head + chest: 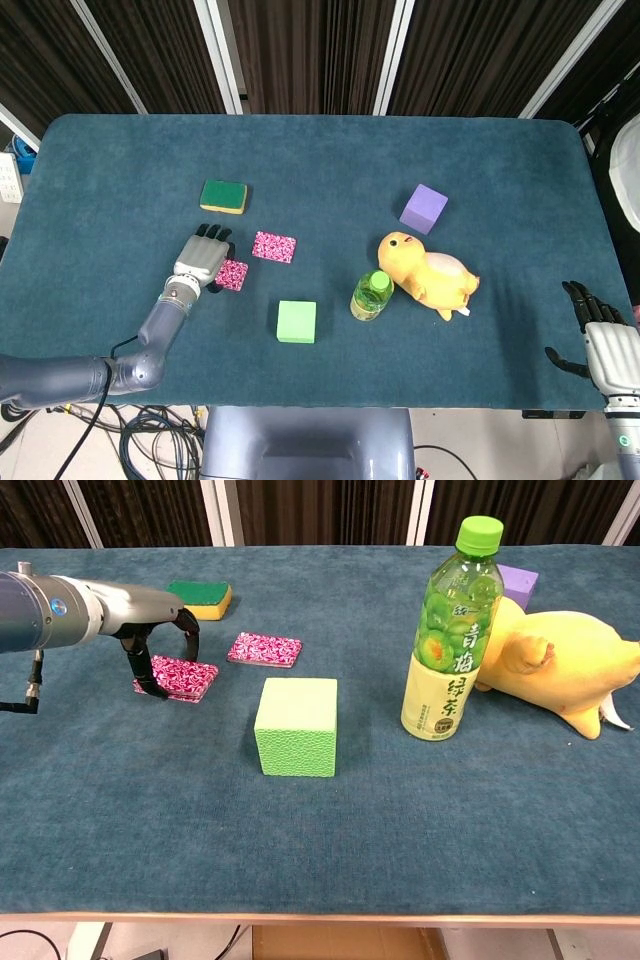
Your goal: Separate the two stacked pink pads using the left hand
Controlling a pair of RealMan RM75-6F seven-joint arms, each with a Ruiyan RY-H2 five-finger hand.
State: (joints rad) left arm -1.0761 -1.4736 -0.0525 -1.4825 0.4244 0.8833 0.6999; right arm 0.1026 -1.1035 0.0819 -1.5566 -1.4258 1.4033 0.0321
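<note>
**Pads already apart, left hand over the nearer one**

Two pink pads on the table: one (274, 246) just right of the green sponge's (223, 196) near side, the other (232, 275) nearer, under the left hand (201, 259). Fingers curled down around it; actual grip unclear. Right hand (605, 345) far off, fingers spread, holding nothing.

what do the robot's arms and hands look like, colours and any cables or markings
The left arm is a smooth grey-silver tube with a small blue round mark and a thin black cable running beside it. The left hand has a light grey back and black fingers. The right hand looks the same: pale grey palm block, black fingers.
</note>
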